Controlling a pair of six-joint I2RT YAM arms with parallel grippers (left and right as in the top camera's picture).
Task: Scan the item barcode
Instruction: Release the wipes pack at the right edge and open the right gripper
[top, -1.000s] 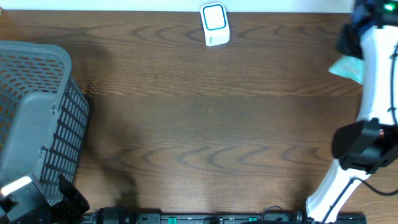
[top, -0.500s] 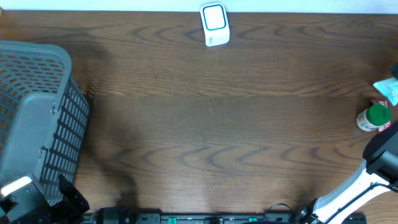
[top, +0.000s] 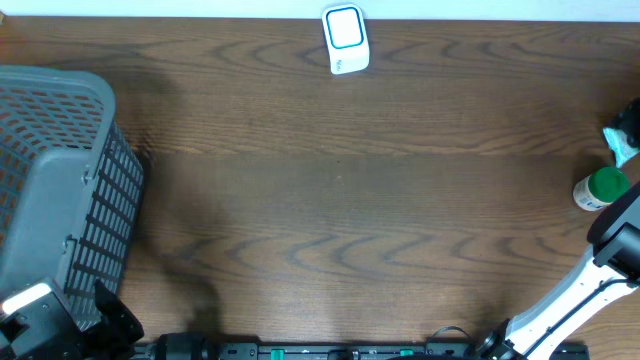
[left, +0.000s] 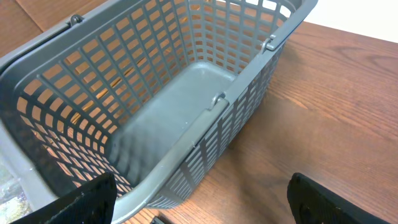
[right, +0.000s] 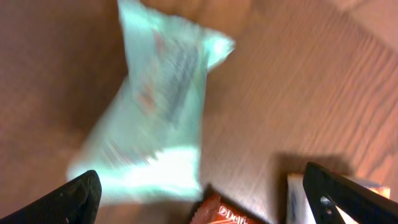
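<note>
A mint-green packet (right: 155, 118) fills the right wrist view, blurred, lying on the wood table; no barcode shows on it. My right gripper (right: 199, 180) stands open just above its lower edge, one finger far out on each side, gripping nothing. The same packet (top: 622, 140) peeks in at the right edge of the overhead view. The white scanner (top: 345, 40) stands at the back middle of the table. At the near left, my left gripper (left: 202, 196) is open and empty beside the grey basket (left: 186, 106).
An orange snack packet (right: 227, 214) and a white item (right: 298, 199) lie just under the right gripper. A green-capped bottle (top: 600, 188) stands by the right arm (top: 600, 280). The grey basket (top: 60, 190) takes up the left side.
The right arm has pulled back from its reach up the right side to the table's right edge. This has uncovered the green-capped bottle. The left arm has not moved.
</note>
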